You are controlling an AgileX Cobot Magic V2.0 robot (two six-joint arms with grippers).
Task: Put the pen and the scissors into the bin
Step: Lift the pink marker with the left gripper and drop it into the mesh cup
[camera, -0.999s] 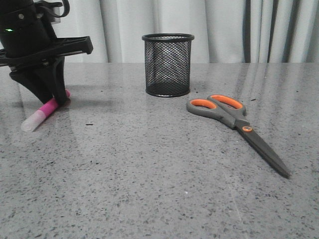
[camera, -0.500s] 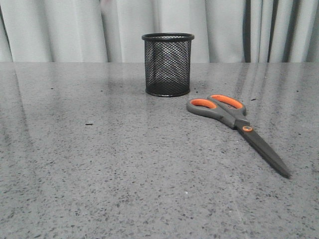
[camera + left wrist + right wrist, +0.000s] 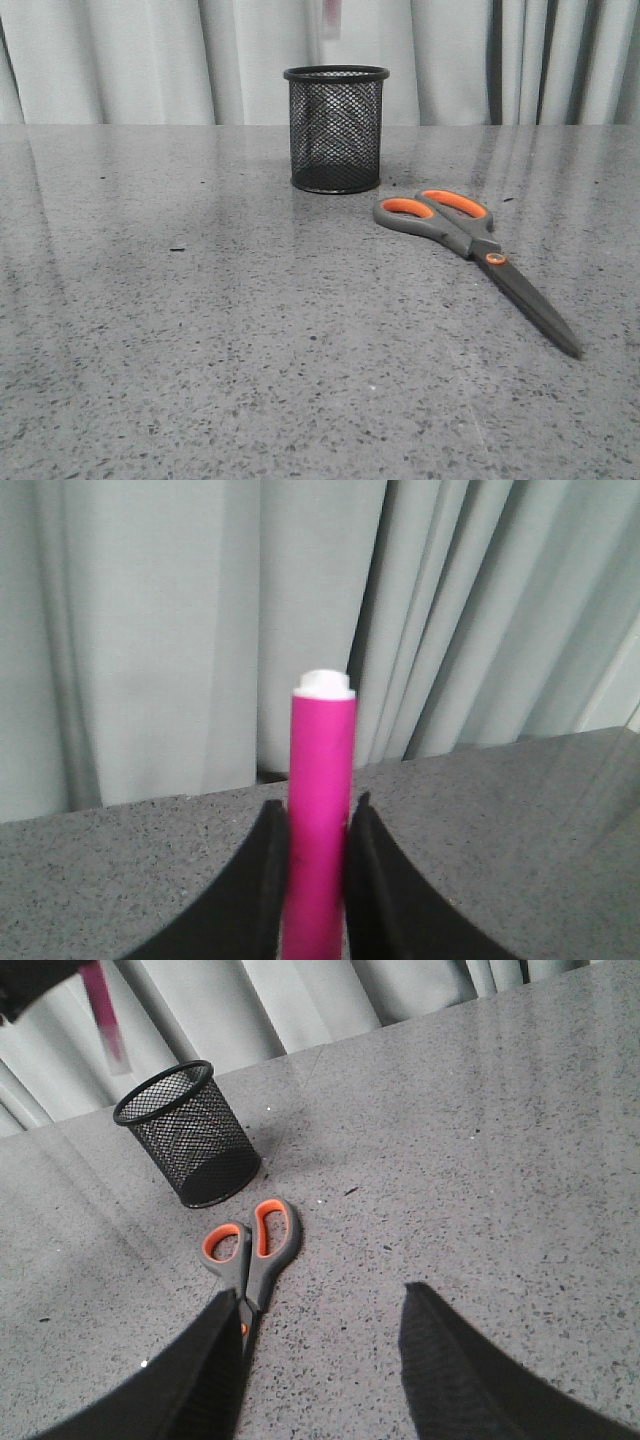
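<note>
My left gripper [image 3: 320, 805] is shut on the bright pink pen [image 3: 322, 770], which stands up between its fingers, whitish end away from the wrist. In the front view only a blurred pink tip of the pen [image 3: 330, 14] shows at the top edge, above the black mesh bin [image 3: 336, 130]. The right wrist view shows the pen [image 3: 103, 1010] held high, up and to the side of the bin [image 3: 185, 1135]. The scissors [image 3: 470, 240] lie flat on the table right of the bin. My right gripper [image 3: 320, 1295] is open and empty above the scissors [image 3: 255, 1250], whose blades are hidden behind one finger.
The grey speckled table [image 3: 200, 330] runs back to pale curtains [image 3: 150, 60] behind the bin. A small dark speck [image 3: 178, 248] lies on the table to the left.
Earlier my left gripper was down on the pen at the table's left. It has lifted the pen off the table, out of the front view, and a pink tip now shows above the bin.
</note>
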